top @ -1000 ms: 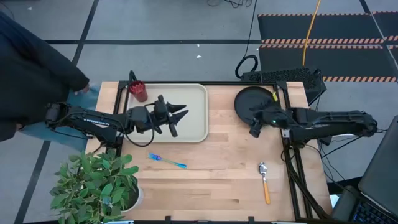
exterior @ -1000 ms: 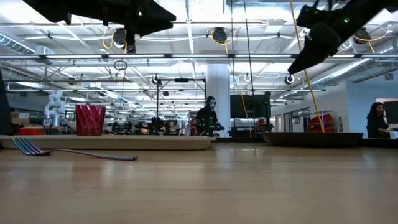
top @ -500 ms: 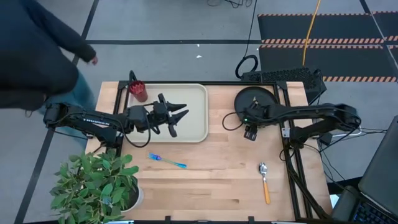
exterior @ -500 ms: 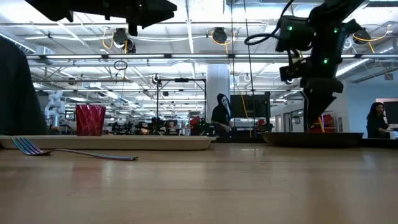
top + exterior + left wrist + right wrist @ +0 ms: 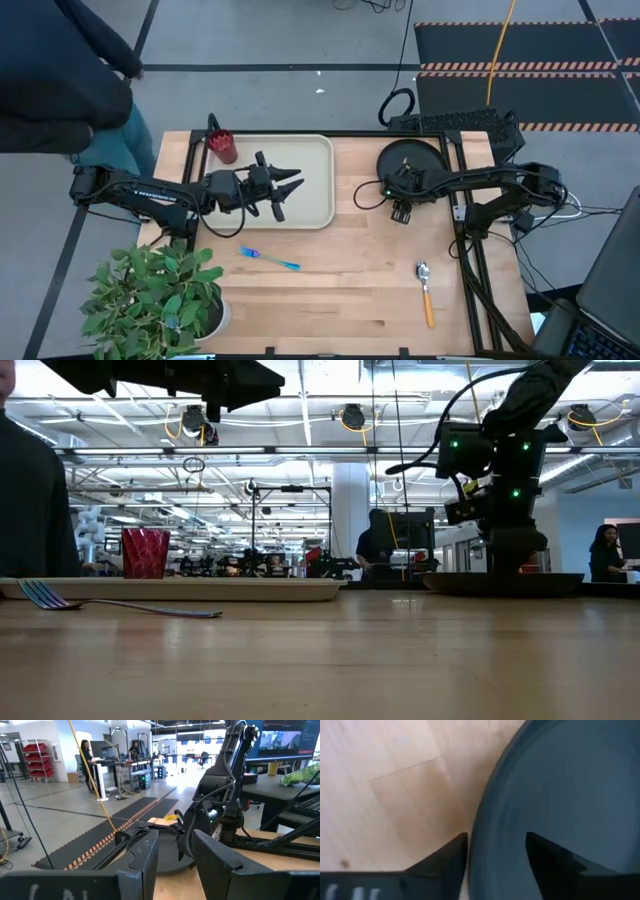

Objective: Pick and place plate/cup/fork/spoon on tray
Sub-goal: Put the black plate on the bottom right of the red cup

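1. Over the last second the right arm had swung in from beside the plate and dropped, bringing the right tool down at the plate's near-left rim.
2. The wooden table carried everything; the cream tray lay at its back left, holding only the cup so far.
3. The black plate sat on the table at the back right, well apart from the tray. In the right wrist view the tool's fingers stood parted, straddling the rim, not yet closed on it.
4. The left tool hovered over the tray, fingers apart and empty.
5. The red cup stood in the tray's back-left corner.
6. The blue fork and the orange-handled spoon lay on the table, untouched.
7. Picking the plate looked to be the step in hand; the next move called for closing on the rim and lifting it across to the tray.
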Robot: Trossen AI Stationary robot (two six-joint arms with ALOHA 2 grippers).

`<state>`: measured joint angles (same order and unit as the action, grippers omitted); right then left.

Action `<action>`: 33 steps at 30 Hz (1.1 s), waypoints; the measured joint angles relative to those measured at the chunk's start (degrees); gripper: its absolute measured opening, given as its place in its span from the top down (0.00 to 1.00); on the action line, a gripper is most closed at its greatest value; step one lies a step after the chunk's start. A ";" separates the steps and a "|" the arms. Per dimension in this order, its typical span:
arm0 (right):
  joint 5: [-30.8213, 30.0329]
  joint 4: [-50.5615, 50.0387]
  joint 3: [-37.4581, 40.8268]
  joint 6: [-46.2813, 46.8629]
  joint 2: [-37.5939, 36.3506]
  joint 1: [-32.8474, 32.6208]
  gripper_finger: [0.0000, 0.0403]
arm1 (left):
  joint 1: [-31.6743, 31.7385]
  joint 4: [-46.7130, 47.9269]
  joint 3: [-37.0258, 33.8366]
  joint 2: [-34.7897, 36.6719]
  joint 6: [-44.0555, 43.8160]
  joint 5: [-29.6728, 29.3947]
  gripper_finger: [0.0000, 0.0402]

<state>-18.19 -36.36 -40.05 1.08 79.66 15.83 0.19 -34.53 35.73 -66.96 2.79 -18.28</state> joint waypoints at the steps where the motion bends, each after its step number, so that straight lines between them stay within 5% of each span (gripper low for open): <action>1: -0.74 0.37 0.00 -0.89 0.12 0.00 0.60 | 0.00 0.03 0.00 0.00 0.00 0.02 0.70; 5: -1.23 2.51 0.00 -4.55 -0.06 -0.02 0.91 | 0.00 0.06 0.01 0.00 0.00 0.01 0.70; 7: -1.27 3.20 0.00 -5.88 -0.41 -0.02 0.97 | 0.00 0.07 0.02 0.00 0.00 0.00 0.70; 23: 2.42 15.71 -9.14 -17.95 -1.88 -13.36 1.00 | 0.15 0.03 0.02 0.00 0.00 -0.02 0.70; 33: 11.76 13.79 -23.67 -30.99 13.38 -14.00 1.00 | -0.28 -0.71 0.07 1.30 1.06 -0.05 0.70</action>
<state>-6.43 -22.57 -63.72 -29.91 93.04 1.83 -0.09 -35.24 35.79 -65.65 3.84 -18.33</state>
